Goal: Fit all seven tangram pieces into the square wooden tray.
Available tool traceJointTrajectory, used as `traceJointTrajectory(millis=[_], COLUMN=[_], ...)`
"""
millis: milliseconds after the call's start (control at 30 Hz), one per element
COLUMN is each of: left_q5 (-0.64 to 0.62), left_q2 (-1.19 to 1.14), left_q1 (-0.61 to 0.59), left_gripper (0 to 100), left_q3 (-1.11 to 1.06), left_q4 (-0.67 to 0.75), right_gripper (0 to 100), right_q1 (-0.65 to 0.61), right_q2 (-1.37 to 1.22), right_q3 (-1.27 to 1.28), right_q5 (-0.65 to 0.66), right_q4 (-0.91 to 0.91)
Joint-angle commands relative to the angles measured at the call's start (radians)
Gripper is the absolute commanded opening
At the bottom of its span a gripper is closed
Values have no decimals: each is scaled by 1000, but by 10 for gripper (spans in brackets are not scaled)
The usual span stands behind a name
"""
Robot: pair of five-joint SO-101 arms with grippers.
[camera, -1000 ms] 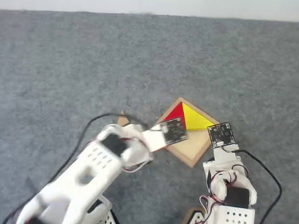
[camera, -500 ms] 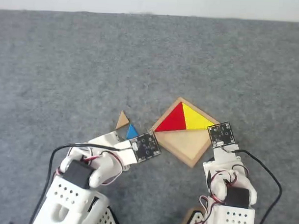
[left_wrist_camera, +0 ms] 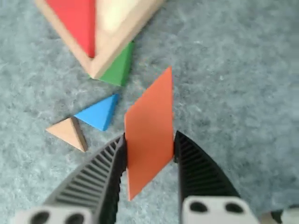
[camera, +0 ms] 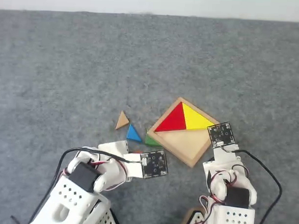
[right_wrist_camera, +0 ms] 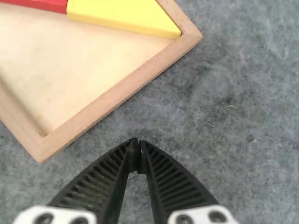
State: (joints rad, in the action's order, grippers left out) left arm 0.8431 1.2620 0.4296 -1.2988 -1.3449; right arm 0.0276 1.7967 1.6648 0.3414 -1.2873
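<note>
Two in the tray (camera: 189, 155): red triangle (camera: 173, 120), yellow triangle (camera: 194, 119). Three small triangles (camera: 133, 133) loose. Left gripper (left_wrist_camera: 149, 139) pinches orange parallelogram (left_wrist_camera: 148, 116); right gripper (right_wrist_camera: 135, 147) closed, empty.

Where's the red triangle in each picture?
High view: red triangle in the tray, against the yellow triangle.
Left wrist view: red triangle in the tray corner by the green triangle.
Right wrist view: a red sliver touching the yellow triangle.
Shared landmark: the tray's wooden rim.

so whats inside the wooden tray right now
A red triangle and a yellow triangle, side by side in the wooden tray; the rest of its floor is bare. The floor under those two is covered.
</note>
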Motion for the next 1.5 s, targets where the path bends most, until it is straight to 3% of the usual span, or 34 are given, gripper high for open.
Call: traceJointTrajectory(millis=[0,167,367,533,667,867,1033,1333,1467], left_q5=[84,143,138,-241,-394,-614,-862,-1003,-1065], left_q2=[15,8,9,-17,-192,-582,-905,-1370,-1516], left_q1=[61,170,178,176,176,120,126,149,213], left_gripper=[100,100,100,98,98,97,96,79,79], left_q3=[10,13,25,134,257,475,725,1043,1175], left_q4=[-52,-89,-55,95,94,215,235,244,244], right_gripper=[8,8,8,8,8,8,8,8,8], right_q1=[-5,-5,-5,-5,-5,-5,-5,-5,-5], right_q2=[19,19,19,19,19,19,19,19,19], right_q3=[18,18,18,18,18,18,18,18,18], right_q5=[-2,-2,-2,-2,-2,-2,-2,-2,-2], right_q4=[5,5,5,5,5,5,5,5,5])
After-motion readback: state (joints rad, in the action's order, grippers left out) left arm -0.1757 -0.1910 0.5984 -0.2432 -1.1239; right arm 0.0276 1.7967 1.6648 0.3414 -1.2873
